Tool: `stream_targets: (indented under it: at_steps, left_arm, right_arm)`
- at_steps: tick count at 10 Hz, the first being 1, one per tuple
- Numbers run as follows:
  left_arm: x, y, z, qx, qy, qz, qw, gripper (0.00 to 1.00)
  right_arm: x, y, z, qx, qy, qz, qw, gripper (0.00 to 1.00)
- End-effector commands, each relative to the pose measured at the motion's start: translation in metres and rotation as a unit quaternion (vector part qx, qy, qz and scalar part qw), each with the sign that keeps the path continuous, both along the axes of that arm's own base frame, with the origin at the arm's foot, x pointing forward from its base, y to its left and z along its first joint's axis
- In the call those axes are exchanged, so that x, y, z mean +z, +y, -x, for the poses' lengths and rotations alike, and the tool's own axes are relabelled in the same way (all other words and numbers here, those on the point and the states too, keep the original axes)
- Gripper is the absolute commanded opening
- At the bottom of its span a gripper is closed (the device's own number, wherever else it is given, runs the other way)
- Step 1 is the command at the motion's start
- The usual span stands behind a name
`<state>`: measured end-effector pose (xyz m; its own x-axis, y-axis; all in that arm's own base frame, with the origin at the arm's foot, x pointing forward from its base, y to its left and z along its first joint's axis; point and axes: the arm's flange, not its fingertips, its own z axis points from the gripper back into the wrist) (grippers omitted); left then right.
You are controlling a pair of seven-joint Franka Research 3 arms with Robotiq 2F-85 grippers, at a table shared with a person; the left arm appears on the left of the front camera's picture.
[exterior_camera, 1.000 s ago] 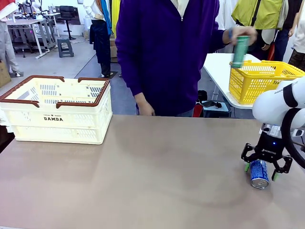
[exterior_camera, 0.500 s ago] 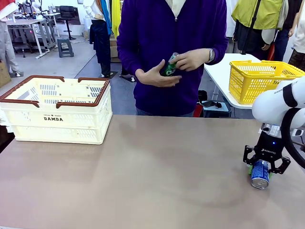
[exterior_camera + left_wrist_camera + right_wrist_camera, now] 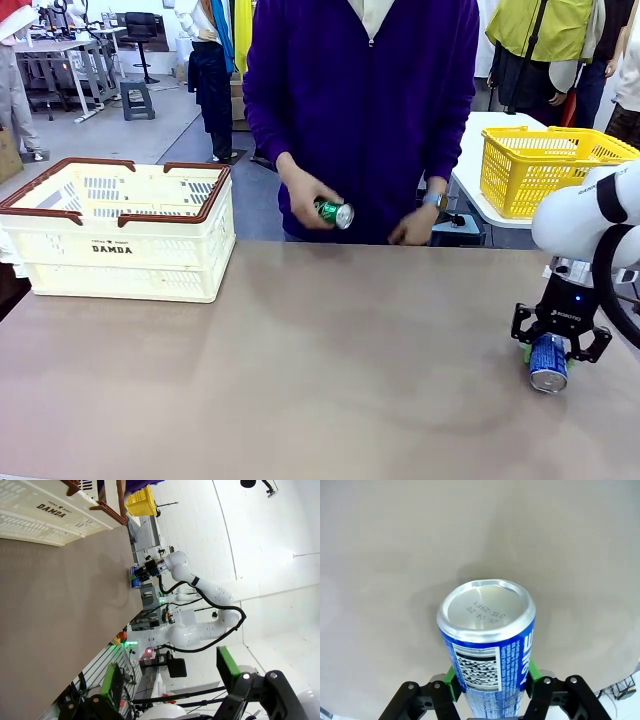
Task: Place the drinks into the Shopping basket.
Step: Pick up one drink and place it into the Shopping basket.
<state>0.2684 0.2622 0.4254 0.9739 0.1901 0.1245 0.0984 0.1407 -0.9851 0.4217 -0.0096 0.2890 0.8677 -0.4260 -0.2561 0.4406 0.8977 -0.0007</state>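
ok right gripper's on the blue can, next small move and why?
Probably a straight lift. The right gripper is shut on the blue can, which lies on its side at the level of the table. The basket sits far left, so the can should clear the table before travelling.

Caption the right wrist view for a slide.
Right gripper shut on the blue can, silver end toward camera, table behind.

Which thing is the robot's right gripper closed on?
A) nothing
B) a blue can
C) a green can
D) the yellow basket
B: the right gripper clamps the blue can from both sides.
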Motion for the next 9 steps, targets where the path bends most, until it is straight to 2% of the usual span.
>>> stream_targets:
  at_steps: [1, 2, 3, 4, 5, 7, 8, 9]
  left_arm:
    - [0.0, -0.001, 0.002, -0.002, -0.008, 0.002, 1.0, 1.0]
    - [0.0, -0.001, 0.002, -0.002, -0.008, 0.002, 1.0, 1.0]
    - [0.0, -0.001, 0.002, -0.002, -0.008, 0.002, 1.0, 1.0]
    - [0.0, -0.001, 0.002, -0.002, -0.008, 0.002, 1.0, 1.0]
    - [0.0, -0.001, 0.002, -0.002, -0.008, 0.002, 1.0, 1.0]
    - [0.0, -0.001, 0.002, -0.002, -0.008, 0.002, 1.0, 1.0]
    - [0.0, -0.001, 0.002, -0.002, -0.008, 0.002, 1.0, 1.0]
    - [0.0, -0.001, 0.002, -0.002, -0.008, 0.002, 1.0, 1.0]
  right_arm:
    - [0.076, 0.017, 0.016, 0.109, -0.016, -0.04, 0.993, 0.0]
    - [0.103, 0.034, 0.026, 0.157, -0.027, -0.031, 0.987, 0.0]
    - [0.135, 0.072, 0.043, 0.243, -0.042, -0.023, 0.969, 0.0]
    - [0.149, 0.113, 0.057, 0.328, -0.043, -0.025, 0.943, 0.0]
    - [0.153, 0.164, 0.069, 0.406, -0.041, -0.034, 0.912, 0.0]
    - [0.139, 0.278, 0.094, 0.509, -0.056, -0.067, 0.857, 0.0]
    - [0.131, 0.299, 0.105, 0.527, -0.061, -0.069, 0.845, 0.0]
    - [0.134, 0.279, 0.097, 0.515, -0.061, -0.06, 0.853, 0.0]
